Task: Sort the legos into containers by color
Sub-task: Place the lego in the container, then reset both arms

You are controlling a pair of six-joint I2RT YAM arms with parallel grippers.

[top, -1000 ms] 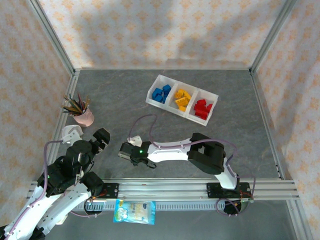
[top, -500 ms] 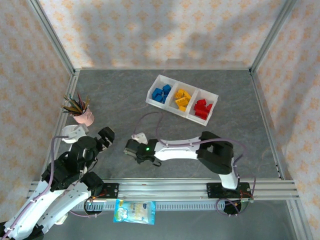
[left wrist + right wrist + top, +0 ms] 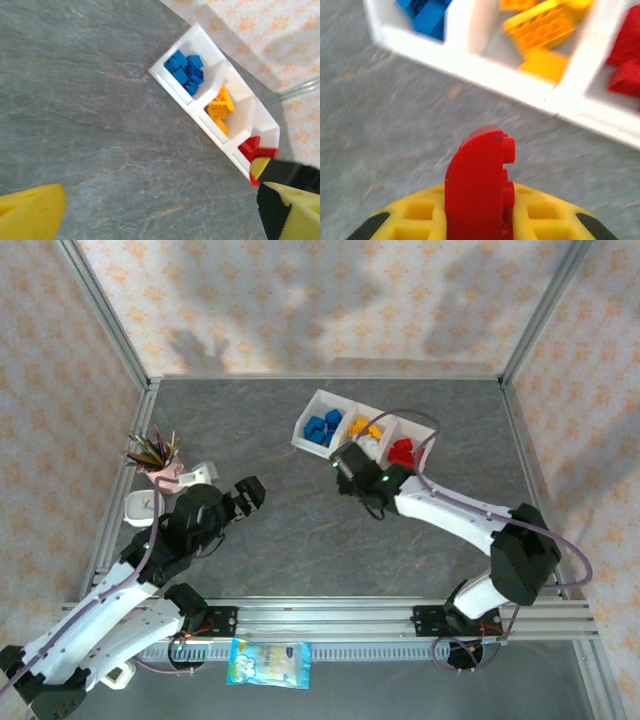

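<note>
Right tool [image 3: 352, 464] swung from near tabletop [image 3: 300, 530] to tray [image 3: 316, 445] front, per top view; its wrist view adds the grip: clamped on red lego [image 3: 477, 185]. Left tool [image 3: 248, 494] fingers apart.

The right arm [image 3: 455, 518] reaches forward and to the left from its base, with its elbow bent out to the right and its forearm angled inward. The right gripper [image 3: 350, 460] is clamped on a red brick [image 3: 479, 185], which stands upright between the yellow fingers [image 3: 545, 215]. The left arm [image 3: 110, 605] leans forward and to the right. The left gripper [image 3: 250, 492] has its jaws spread wide and points forward.
</note>
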